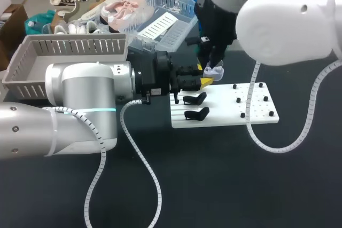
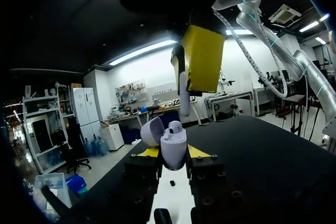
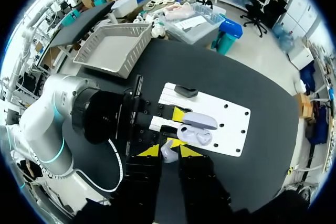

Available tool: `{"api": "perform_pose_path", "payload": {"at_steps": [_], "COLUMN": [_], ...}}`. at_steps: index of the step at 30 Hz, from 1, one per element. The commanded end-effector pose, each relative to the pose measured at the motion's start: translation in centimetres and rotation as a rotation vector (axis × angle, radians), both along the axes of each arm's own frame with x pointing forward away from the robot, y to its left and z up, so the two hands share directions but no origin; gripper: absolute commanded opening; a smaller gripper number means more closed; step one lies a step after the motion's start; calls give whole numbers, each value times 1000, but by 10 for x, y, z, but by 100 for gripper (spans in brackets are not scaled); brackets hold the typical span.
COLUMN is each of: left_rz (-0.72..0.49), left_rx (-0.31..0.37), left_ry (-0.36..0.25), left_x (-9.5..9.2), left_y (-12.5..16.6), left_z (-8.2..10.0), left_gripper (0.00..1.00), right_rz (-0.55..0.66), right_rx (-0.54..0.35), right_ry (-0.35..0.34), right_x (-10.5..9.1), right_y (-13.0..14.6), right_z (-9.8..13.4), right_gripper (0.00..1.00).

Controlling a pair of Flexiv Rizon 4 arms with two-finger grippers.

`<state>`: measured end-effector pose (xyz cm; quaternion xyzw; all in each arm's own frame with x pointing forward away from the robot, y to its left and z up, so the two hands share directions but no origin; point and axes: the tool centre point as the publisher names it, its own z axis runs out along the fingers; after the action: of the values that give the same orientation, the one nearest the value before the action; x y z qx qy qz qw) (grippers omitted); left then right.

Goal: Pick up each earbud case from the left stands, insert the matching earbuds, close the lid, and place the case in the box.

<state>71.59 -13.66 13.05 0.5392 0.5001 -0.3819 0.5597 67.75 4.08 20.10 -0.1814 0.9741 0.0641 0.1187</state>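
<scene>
1. Two sets of fingers meet just above the centre of the head view, over the far edge of a white board (image 1: 256, 113) that lies on the dark desk (image 1: 214, 174).
2. The left fingers (image 2: 149, 152), reaching in from the left side of the frame, pinch the pale earbud case (image 2: 173, 149) from both sides and hold it upright above the board.
3. The case's lid (image 2: 151, 130) is tipped open, and one earbud (image 2: 176, 126) sits in it.
4. The right fingers (image 3: 151, 151) come down from the upper right of the head view and pinch a second earbud (image 2: 184, 98), which hangs directly above the open case, close to it but apart.
5. Two black stands (image 1: 195, 99) sit on the board's left part, below the case in the head view.
6. A grey slatted box (image 1: 69, 60) sits on the desk in the upper left of the head view, well apart from the case.
</scene>
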Motion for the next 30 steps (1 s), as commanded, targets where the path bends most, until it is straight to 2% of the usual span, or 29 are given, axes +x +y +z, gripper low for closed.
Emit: {"api": "perform_pose_path", "payload": {"at_steps": [1,15,30], "left_rz": [3,3,3], "left_rx": [-3,-3,-3], "left_ry": [-2,-2,-2], "left_x": [0,0,0], "left_y": [0,0,0], "left_z": [-1,-1,-1], "left_gripper": [0,0,0], "right_rz": [7,-19,10], "right_rx": [-27,-30,-14], "right_ry": [48,69,67], "right_x": [9,13,15], "right_y": [3,-14,-13], "right_z": [-2,-10,-15], "right_gripper": [0,0,0]}}
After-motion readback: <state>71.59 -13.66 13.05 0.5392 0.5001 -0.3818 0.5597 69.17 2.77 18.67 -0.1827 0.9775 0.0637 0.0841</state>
